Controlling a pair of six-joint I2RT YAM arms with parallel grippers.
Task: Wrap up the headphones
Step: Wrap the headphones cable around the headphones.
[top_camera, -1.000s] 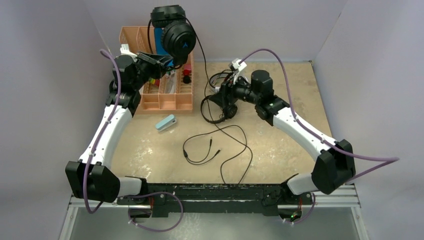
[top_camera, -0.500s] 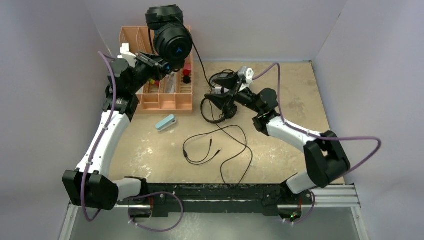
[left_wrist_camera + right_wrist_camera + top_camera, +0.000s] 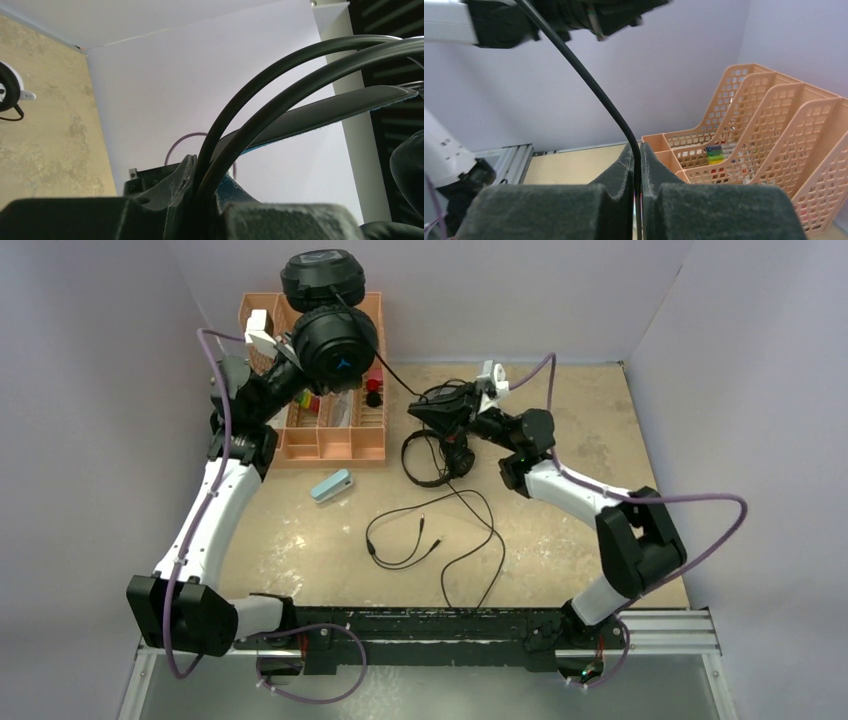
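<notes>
Above organizer [image 3: 332, 443]: headset [image 3: 333, 343] aloft, left gripper [image 3: 202, 194] clamped on headband [image 3: 325, 107] | right of organizer: right gripper [image 3: 637, 172] pinched shut on cable [image 3: 589, 82] | risk: cable slips through the pinch, or tension tugs headset loose, if arms spread.

The pads [image 3: 549, 210] of my right claw [image 3: 637, 152] are matt black with a grainy, slightly fuzzy, rubbery surface. The cable [image 3: 589, 82] pinched in them is smooth black plastic with a faint sheen. In my left claw [image 3: 200, 185], the headphones [image 3: 335, 345] have smooth, slightly glossy band wires [image 3: 280, 85] and matt black plastic cups. The organiser [image 3: 774, 135] is peach plastic, perforated like mesh. The table [image 3: 600, 400] is matt, mottled tan and looks worn. My arm shells [image 3: 215, 505] are glossy white plastic.
</notes>
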